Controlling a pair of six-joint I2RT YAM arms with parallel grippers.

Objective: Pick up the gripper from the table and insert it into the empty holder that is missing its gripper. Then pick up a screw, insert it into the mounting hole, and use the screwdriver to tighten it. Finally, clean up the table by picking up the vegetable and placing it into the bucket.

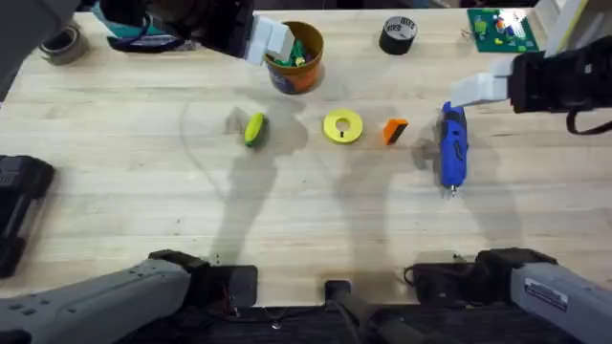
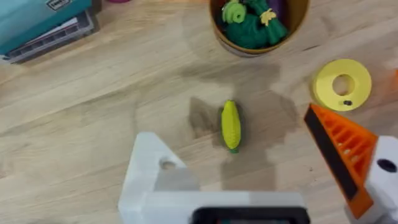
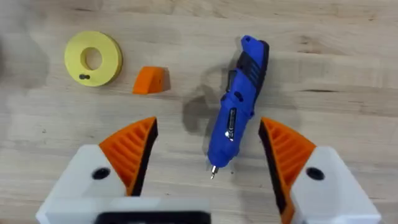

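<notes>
The orange gripper (image 1: 395,131) (image 3: 151,79) lies on the table between a yellow ring (image 1: 342,127) and the blue screwdriver (image 1: 452,145) (image 3: 239,112). My right gripper (image 1: 481,90) (image 3: 208,124) hangs open above the screwdriver, an orange pad on each finger. My left gripper (image 1: 273,40) (image 2: 227,134) is open near the bucket (image 1: 295,57) (image 2: 258,25). One of its fingers is a bare white holder (image 2: 152,177) with a visible hole; the other carries an orange pad. The yellow-green vegetable (image 1: 253,129) (image 2: 231,124) lies below it. A small dark speck sits on the ring; I cannot tell if it is a screw.
The bucket holds green toy pieces. A black tape roll (image 1: 398,34) and a green board (image 1: 499,27) sit at the far right. A grey tape roll (image 1: 62,43) lies far left, and a black device (image 1: 19,201) at the left edge.
</notes>
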